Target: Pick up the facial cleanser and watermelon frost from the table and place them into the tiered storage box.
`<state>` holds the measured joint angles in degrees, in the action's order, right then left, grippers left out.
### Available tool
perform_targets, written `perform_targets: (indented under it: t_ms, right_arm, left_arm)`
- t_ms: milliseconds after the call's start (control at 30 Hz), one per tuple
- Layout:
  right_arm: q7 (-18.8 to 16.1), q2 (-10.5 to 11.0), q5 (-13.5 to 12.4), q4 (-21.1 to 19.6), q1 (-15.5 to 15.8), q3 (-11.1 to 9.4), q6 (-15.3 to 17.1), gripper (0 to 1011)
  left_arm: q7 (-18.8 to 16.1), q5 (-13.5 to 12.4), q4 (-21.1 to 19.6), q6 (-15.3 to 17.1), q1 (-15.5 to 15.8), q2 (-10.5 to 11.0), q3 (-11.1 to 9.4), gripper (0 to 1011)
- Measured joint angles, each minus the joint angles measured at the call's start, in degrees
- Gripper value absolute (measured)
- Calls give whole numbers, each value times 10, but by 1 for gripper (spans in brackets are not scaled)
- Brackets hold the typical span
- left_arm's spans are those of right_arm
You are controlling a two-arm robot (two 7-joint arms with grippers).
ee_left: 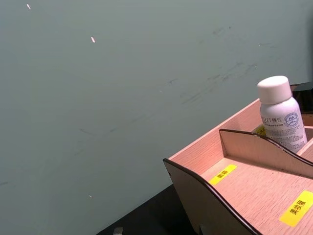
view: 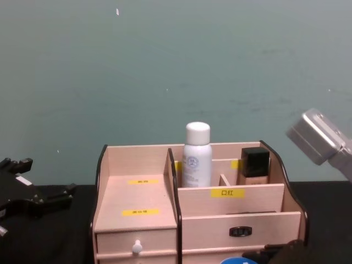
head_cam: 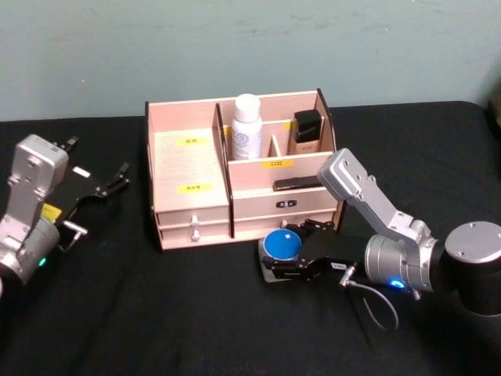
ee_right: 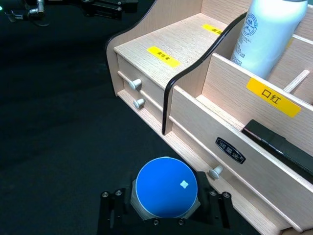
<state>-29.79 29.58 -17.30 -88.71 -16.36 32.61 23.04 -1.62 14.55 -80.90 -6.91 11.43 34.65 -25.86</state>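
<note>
Watermelon frost (head_cam: 281, 244), a small round tin with a flat blue lid, is between the closing jaws of the right gripper (head_cam: 293, 251) over the black bench (head_cam: 156, 313), at the box's 5 o'clock, just before its drawers.
Pale wooden tiered storage box (head_cam: 192, 168) with dark-edged sides holds the facial cleanser (head_cam: 246, 125), a white capped bottle, upright at 12 o'clock, a square dark-capped bottle (head_cam: 307, 131) at 2 o'clock and a flat black item (head_cam: 297, 184) in front; the left gripper (head_cam: 98, 163) hangs released at 9 o'clock.
</note>
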Motion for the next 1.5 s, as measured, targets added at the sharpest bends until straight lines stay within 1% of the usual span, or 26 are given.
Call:
perform_targets:
  t_ms: [33, 100, 167, 200, 733, 1000, 1300, 1500]
  right_arm:
    - [0, 0, 0, 0, 0, 0, 0, 816]
    - [0, 0, 0, 0, 0, 0, 0, 786]
    - [0, 0, 0, 0, 0, 0, 0, 722]
    - [0, 0, 0, 0, 0, 0, 0, 718]
    - [0, 0, -1, -1, 1, -1, 0, 716]
    - [-5, 4, -9, -8, 2, -4, -6, 716]
    - [-7, 15, -20, -42, 2, -6, -1, 716]
    - [-14, 20, -32, -75, -3, -4, 4, 716]
  left_arm:
    - [0, 0, 0, 0, 0, 0, 0, 1010]
    - [0, 0, 0, 0, 0, 0, 0, 1010]
    - [0, 0, 0, 0, 0, 0, 0, 1010]
    - [0, 0, 0, 0, 0, 0, 0, 1010]
    - [0, 0, 0, 0, 0, 0, 0, 1009]
    - [0, 0, 0, 0, 0, 0, 0, 1010]
    - [0, 0, 0, 0, 0, 0, 0, 1010]
    - [0, 0, 0, 0, 0, 0, 0, 1010]
